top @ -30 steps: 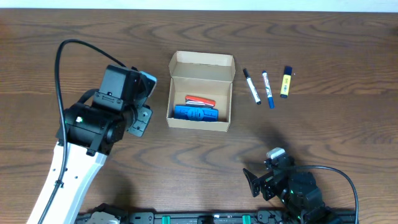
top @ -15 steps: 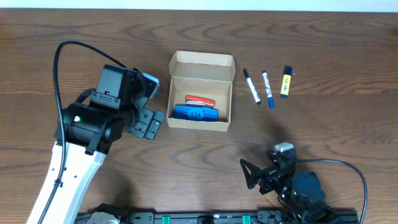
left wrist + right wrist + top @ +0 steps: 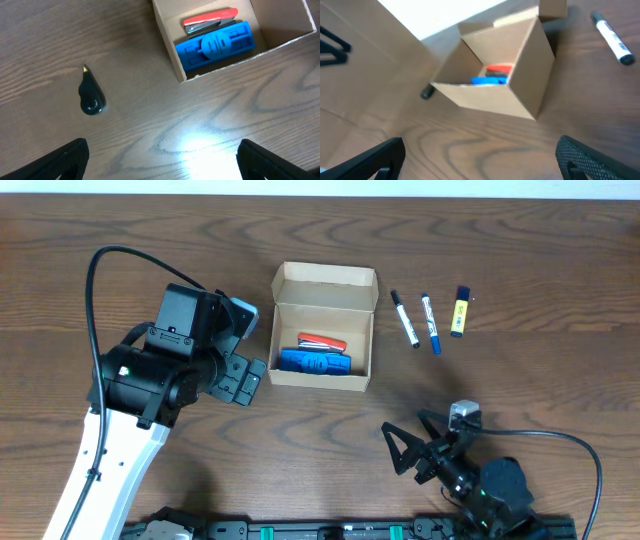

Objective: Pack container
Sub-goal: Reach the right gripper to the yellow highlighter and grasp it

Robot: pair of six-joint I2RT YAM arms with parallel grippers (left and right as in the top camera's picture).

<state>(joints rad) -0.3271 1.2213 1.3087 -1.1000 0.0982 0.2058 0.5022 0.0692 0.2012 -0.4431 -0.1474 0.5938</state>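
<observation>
1. Container: we record a plain brown cardboard box, upright on the table, just above the centre of the overhead frame. Its flap lid is open and folded back toward the top edge.
2. Contents, lower half of the box: a blue plastic block lies along the bottom wall. A red item with a metal underside lies just above it, touching or nearly so. We see bare floor in the upper half of the box.
3. Right of the box, in the upper right of the overhead frame, three pens lie in a row on the table, apart from one another:
   - a black-capped marker, nearest the box;
   - a blue-capped marker;
   - a yellow highlighter with a dark cap.
4. Left gripper: it is just left of the box's lower left corner and not touching it. We note the jaws spread wide, with nothing between them.
5. A small dark teardrop-shaped object lies on the wood in the left of the left wrist view, apart from the box.
6. Right gripper: it is at the lower right of centre in the overhead frame, well apart from the box. Its jaws are also spread wide and empty.
</observation>
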